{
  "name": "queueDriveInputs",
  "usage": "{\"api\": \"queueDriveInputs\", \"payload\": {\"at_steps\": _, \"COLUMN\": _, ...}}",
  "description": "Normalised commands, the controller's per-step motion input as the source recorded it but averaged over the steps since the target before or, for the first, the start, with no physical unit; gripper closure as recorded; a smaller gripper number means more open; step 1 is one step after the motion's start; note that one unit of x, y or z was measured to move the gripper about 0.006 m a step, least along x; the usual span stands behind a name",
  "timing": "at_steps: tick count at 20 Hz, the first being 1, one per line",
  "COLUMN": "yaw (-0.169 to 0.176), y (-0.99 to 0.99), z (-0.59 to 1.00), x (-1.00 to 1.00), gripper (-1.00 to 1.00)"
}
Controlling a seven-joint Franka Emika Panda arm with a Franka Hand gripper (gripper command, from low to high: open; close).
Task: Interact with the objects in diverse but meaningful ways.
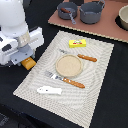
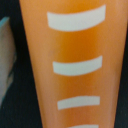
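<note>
Now, hand [image 1: 28,62] releasing orange striped item [image 2: 75,65], mat's [image 1: 100,60] edge

Blurred orange, white-striped object [image 2: 75,65] fills wrist view, cut by edges; gripper fingers hidden behind white arm housing [image 1: 17,35].

An orange object [image 2: 75,65] fills nearly the whole wrist view, seen very close and blurred. Pale curved stripes [image 2: 77,66] cross it one after another, each shorter than the last as the body narrows. It may be the scored bread loaf, though the blur leaves that unsure. Dark background flanks it, with a pale sliver [image 2: 4,55] at one edge.
</note>
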Motion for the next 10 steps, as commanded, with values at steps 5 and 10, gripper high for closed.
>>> {"api": "queueDriveInputs", "payload": {"at_steps": 5, "yaw": -0.016, "y": -0.01, "z": 1.00, "x": 0.12, "gripper": -1.00}}
{"api": "queueDriveInputs", "payload": {"at_steps": 10, "yaw": -0.005, "y": -0.21, "z": 0.95, "x": 0.51, "gripper": -1.00}}
